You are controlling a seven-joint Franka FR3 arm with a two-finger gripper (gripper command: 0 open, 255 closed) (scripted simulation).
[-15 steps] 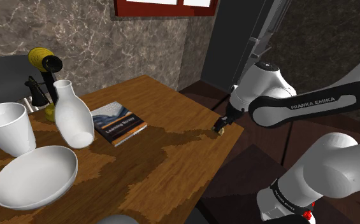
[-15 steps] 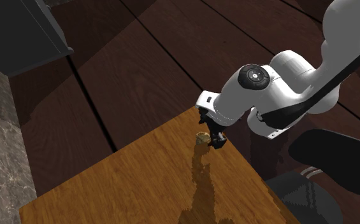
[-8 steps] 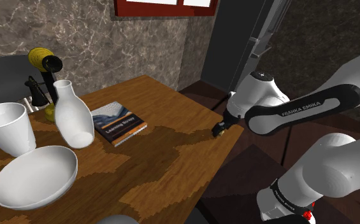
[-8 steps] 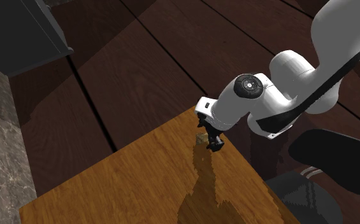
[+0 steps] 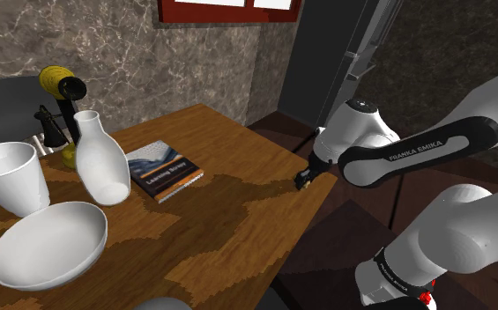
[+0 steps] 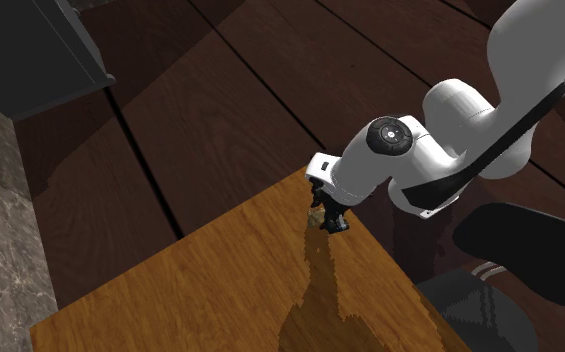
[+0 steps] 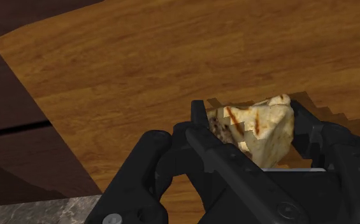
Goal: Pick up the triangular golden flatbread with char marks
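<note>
1. The wooden table (image 5: 238, 220) is the biggest thing here. Everything you care about is at its corner nearest the stand, right by the edge, so there isn't much room to slide anything.
2. The arm (image 5: 397, 154) is bent low over that corner with the wrist pointing down at the tabletop.
3. The clutter is the white bowl (image 5: 48, 244), the vase (image 5: 100, 158), the book (image 5: 165, 169), a white cup and a yellow-and-black object. It's all well apart from the corner, so you can ignore it.
4. The gripper (image 7: 252, 127) is down at the surface. The fingers (image 7: 199, 135) look closed in on the bread from both sides, pinching it rather than standing clear.
5. The flatbread (image 7: 261, 127) is a small pale-gold wedge with dark char streaks. It sits between the pads and, by its shadow, looks like it's still resting on the wood.
6. Handling guess: it'll be very light and probably soft, and it may fold or crumble if you squeeze hard. Grip across the thick middle of the wedge, not a thin tip, which could bend out of the pads. Use gentle force and lift straight up slowly. The surface looks dry, so slipping worries me less than crushing.
</note>
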